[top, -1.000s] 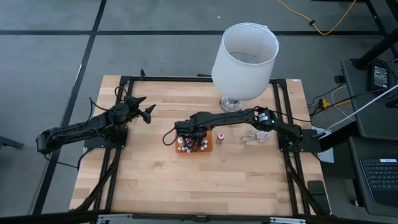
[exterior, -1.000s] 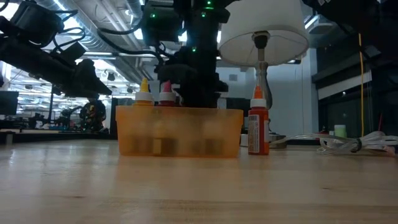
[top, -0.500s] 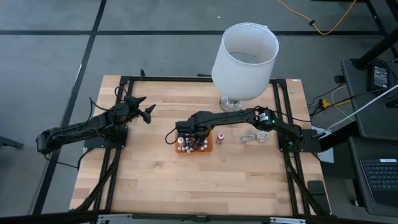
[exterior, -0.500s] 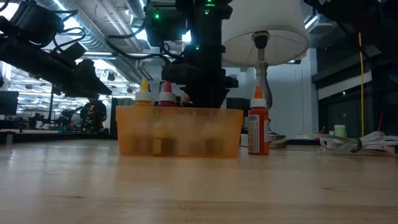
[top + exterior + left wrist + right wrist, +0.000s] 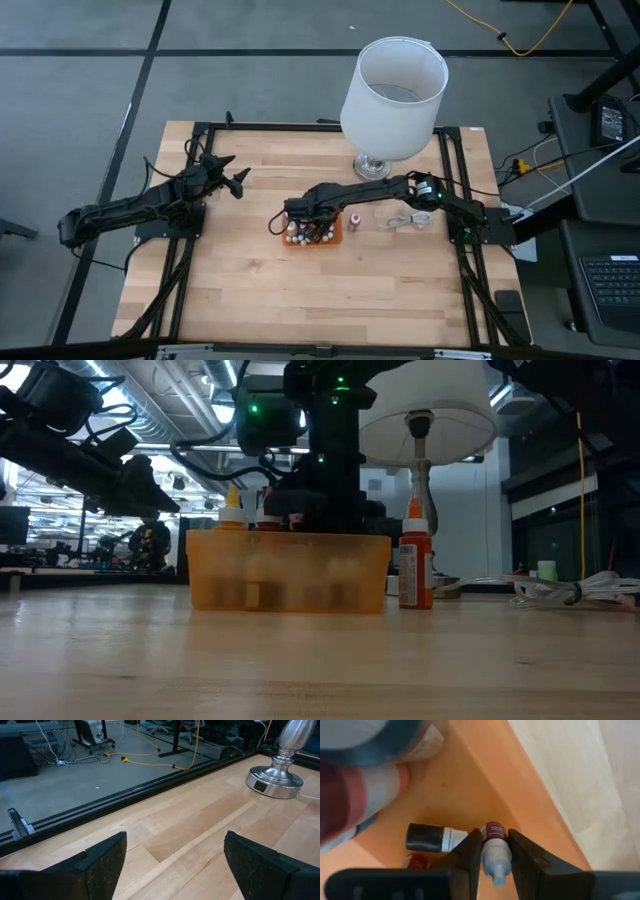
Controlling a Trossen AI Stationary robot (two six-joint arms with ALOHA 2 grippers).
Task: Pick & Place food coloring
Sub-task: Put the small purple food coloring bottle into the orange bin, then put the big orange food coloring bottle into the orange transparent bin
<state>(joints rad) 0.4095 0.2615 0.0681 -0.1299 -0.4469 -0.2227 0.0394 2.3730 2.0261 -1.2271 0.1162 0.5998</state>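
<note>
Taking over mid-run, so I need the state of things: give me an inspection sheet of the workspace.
Surface: wooden table, bare toward the near edge.
Job's things: orange tray near mid-table holding several food coloring bottles; one red bottle stands upright outside, beside the tray.
Clutter: table lamp at the far edge.
Grippers: right gripper over the tray's inside, shut on a purple bottle; left gripper open, waiting off to the left, apart from the tray.
Cables: coiled white cable on the table right of the red bottle; yellow cable on the floor.
Surroundings: desk with a keyboard at right.
</note>
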